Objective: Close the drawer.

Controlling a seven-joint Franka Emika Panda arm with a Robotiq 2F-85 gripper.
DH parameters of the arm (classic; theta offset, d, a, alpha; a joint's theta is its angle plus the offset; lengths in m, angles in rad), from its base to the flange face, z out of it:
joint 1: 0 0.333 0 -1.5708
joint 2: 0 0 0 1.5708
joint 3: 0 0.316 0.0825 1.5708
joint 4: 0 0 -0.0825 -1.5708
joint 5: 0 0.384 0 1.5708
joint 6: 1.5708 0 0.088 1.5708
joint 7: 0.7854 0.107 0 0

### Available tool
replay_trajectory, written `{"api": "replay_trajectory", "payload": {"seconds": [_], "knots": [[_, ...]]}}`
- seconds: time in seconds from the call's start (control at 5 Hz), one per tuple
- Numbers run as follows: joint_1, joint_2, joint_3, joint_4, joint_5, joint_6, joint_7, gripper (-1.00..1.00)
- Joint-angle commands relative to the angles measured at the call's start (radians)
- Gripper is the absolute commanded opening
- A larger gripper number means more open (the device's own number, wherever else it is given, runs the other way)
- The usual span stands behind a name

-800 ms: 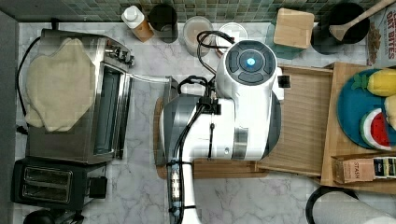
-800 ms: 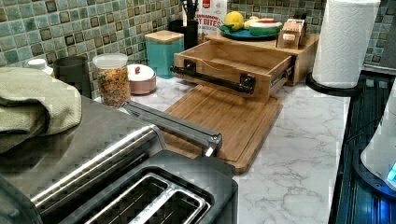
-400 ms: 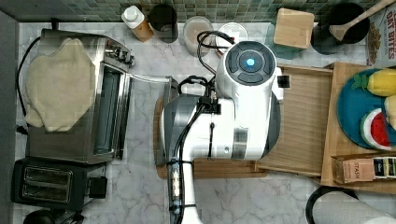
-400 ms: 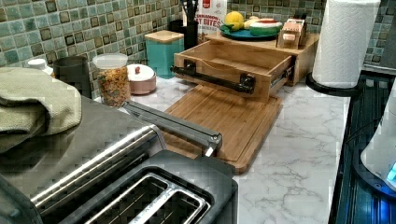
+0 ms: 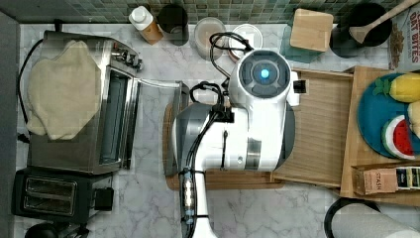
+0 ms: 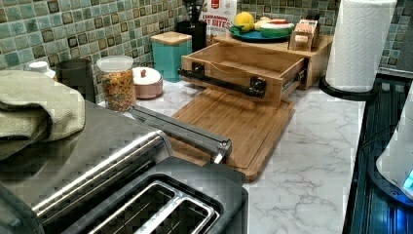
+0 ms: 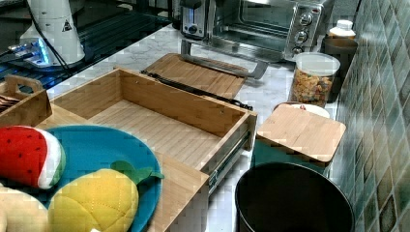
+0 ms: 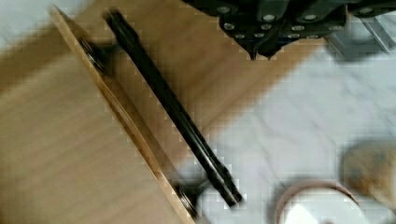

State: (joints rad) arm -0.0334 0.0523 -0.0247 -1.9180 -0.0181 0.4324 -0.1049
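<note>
Item: drawer (image 6: 243,66), pulled out over the cutting board (image 6: 234,124) on your counter (image 6: 311,146), black handle (image 8: 173,109) facing outward. Arm (image 5: 247,124) above it. Jaws: you cannot tell whether open or closed.

The tall red and white cardboard cereal box (image 5: 407,34) at the top view's right edge reads "OAT BITES" in dark letters. In the left view the same box (image 6: 217,15), standing against the green tiled wall behind the blue plate, shows "CINNAMON" above "OAT BITES", its first letter cut off. The small brown cardboard tea box (image 5: 377,180) in the wooden holder bears "STASH" in the top view. A black warning triangle sits on the white robot base (image 7: 65,25) in the right view.
</note>
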Motion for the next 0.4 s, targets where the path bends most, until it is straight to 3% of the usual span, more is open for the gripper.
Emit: {"api": "replay_trajectory", "payload": {"seconds": [0.2,0.4], "knots": [[0.0,0.05,0.009,-0.028,0.003,-0.017,-0.197,-1.0],[0.0,0.043,0.012,-0.09,-0.029,0.071,-0.256,-1.0]]}}
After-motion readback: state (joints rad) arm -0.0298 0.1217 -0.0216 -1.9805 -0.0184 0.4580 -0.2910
